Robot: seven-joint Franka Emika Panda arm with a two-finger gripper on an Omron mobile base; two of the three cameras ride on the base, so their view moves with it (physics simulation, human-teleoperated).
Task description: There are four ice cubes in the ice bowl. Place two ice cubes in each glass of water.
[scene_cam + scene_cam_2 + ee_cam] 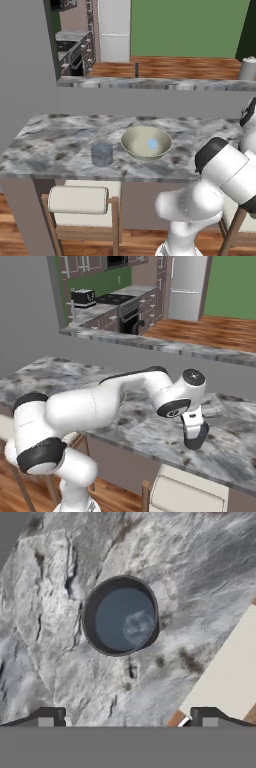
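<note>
The beige ice bowl point(131, 141) sits mid-counter with a pale blue ice cube point(152, 144) inside. Left of it stands one dark grey glass of water point(101, 154). In the hand view I look straight down on another glass of water point(121, 615), and a pale ice cube point(137, 626) floats in it. My gripper point(127, 717) hangs above this glass and is open, its fingertips point(47, 717) far apart with nothing between them. From the right base view the gripper point(195, 441) points down near the counter's front edge.
The grey marble counter point(60, 145) ends in a front edge close to the glass under my hand. Cushioned stools point(77, 199) point(187, 493) stand below that edge, and one beige seat point(230, 672) shows beside the glass. A raised ledge point(150, 84) runs behind the counter.
</note>
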